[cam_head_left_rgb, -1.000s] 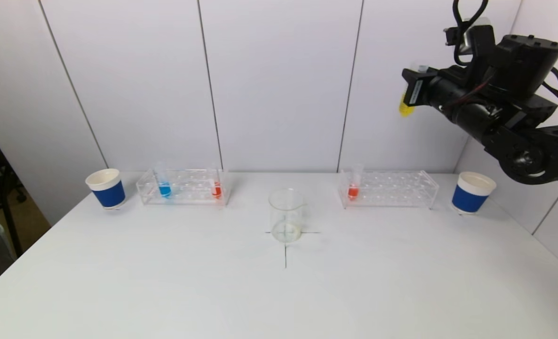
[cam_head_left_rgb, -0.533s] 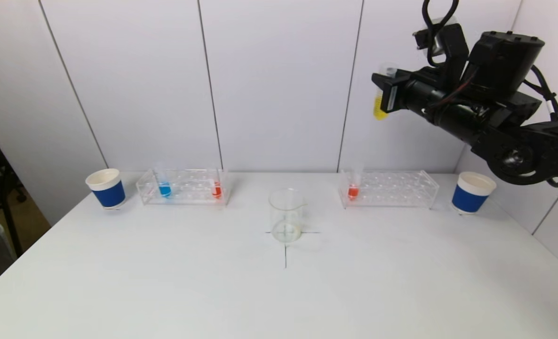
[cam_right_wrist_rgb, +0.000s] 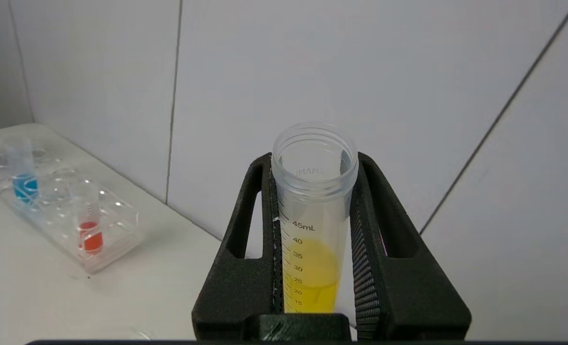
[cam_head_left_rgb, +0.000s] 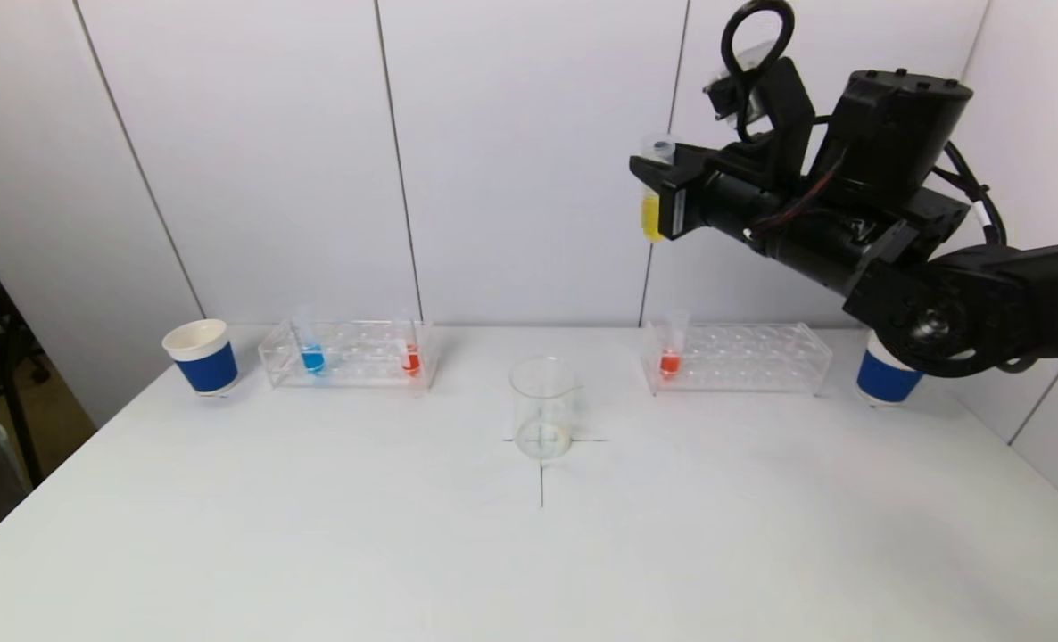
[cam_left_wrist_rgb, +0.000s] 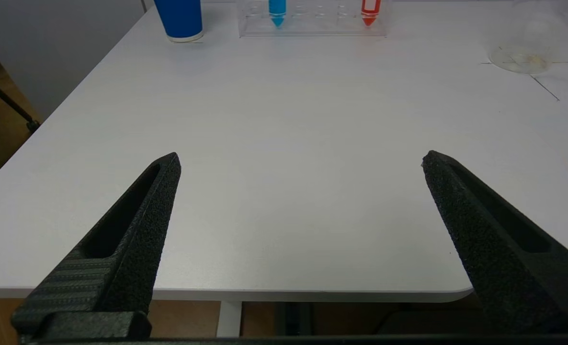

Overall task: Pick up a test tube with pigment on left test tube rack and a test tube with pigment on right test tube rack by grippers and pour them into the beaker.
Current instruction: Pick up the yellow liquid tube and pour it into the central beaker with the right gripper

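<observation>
My right gripper (cam_head_left_rgb: pixel 663 192) is high above the right test tube rack (cam_head_left_rgb: pixel 743 357), shut on an upright test tube (cam_right_wrist_rgb: pixel 312 215) holding yellow pigment (cam_head_left_rgb: pixel 651 218). That rack holds one tube of red pigment (cam_head_left_rgb: pixel 670 361). The left test tube rack (cam_head_left_rgb: pixel 351 352) carries a blue tube (cam_head_left_rgb: pixel 312 357) and a red tube (cam_head_left_rgb: pixel 411 358). The clear beaker (cam_head_left_rgb: pixel 543 406) stands at the table's centre cross mark, to the left of and well below the held tube. My left gripper (cam_left_wrist_rgb: pixel 301 160) is open over the table's near left edge, out of the head view, with nothing between its fingers.
Blue and white paper cups stand at the far left (cam_head_left_rgb: pixel 201 357) and far right (cam_head_left_rgb: pixel 886 374), the right one partly behind my right arm. White wall panels rise just behind the racks. The table's front edge (cam_left_wrist_rgb: pixel 284 290) lies under the left gripper.
The right arm has swung left and slightly down with the yellow tube, from the upper right corner toward the middle. The left gripper's view is given only now.
</observation>
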Motion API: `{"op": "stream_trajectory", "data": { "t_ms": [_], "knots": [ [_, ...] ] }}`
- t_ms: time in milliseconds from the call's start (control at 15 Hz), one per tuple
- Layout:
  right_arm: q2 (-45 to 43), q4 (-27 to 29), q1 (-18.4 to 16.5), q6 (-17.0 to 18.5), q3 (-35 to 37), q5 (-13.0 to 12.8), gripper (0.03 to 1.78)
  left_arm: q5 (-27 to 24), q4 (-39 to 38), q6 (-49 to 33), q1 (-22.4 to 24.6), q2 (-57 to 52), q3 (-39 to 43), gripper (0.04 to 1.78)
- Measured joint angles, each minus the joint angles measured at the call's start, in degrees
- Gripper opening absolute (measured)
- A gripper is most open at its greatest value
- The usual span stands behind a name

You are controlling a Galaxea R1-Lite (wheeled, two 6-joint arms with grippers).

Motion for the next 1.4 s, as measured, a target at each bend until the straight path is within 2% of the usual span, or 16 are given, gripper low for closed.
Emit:
{"op": "stream_trajectory", "data": {
  "t_ms": [133, 333, 400, 533, 867, 1067, 1400],
  "knots": [
    [0.57, -0.07, 0.28, -2.91, 0.37, 2.27, 0.46, -0.04, 0.02, -0.02, 0.00, 0.00, 0.00, 1.76],
    [2.01, -1.62, 0.83, -8.13, 0.88, 2.99, 0.46, -0.04, 0.02, 0.00, 0.00, 0.00, 0.00, 1.76],
    [2.67, -3.04, 0.91, -10.45, 1.16, 3.93, 0.46, -0.06, 0.02, 0.00, 0.00, 0.00, 0.00, 1.76],
    [3.99, -5.12, 0.85, -14.52, 1.57, 6.86, 0.46, -0.01, 0.02, 0.02, 0.00, 0.00, 0.00, 1.76],
    [6.30, -4.82, 0.16, -21.61, 1.49, 12.96, 0.46, -0.04, 0.02, 0.00, 0.00, 0.00, 0.00, 1.76],
    [8.02, -5.05, -0.74, -27.43, 1.44, 16.96, 0.46, -0.04, 0.02, 0.00, 0.00, 0.00, 0.00, 1.76],
    [10.41, -4.77, -0.83, -35.00, 1.43, 20.26, 0.46, -0.04, 0.00, 0.00, 0.00, 0.00, 0.02, 1.76]
  ]
}}
